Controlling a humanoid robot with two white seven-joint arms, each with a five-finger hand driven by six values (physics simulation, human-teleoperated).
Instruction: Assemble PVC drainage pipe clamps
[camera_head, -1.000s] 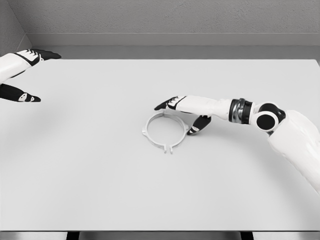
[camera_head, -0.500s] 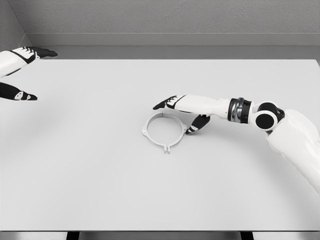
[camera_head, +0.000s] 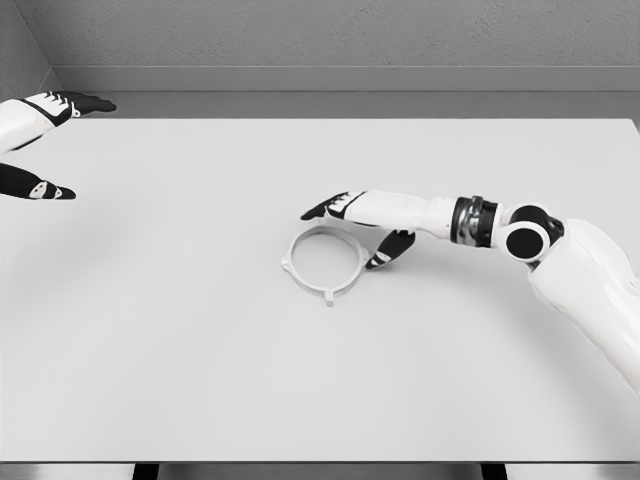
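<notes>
With my right hand (camera_head: 362, 218) spread flat, fingers over the far rim and thumb beside the near right edge of the pipe clamp ring (camera_head: 325, 263) lying mid-table (camera_head: 200, 340), I should pinch its thin rim without skidding it.

Bright, even, diffuse light fills the render, without glare. The white table (camera_head: 200, 360) shows only faint, soft shadows. Everything is sharp, with no blur or edge distortion.
</notes>
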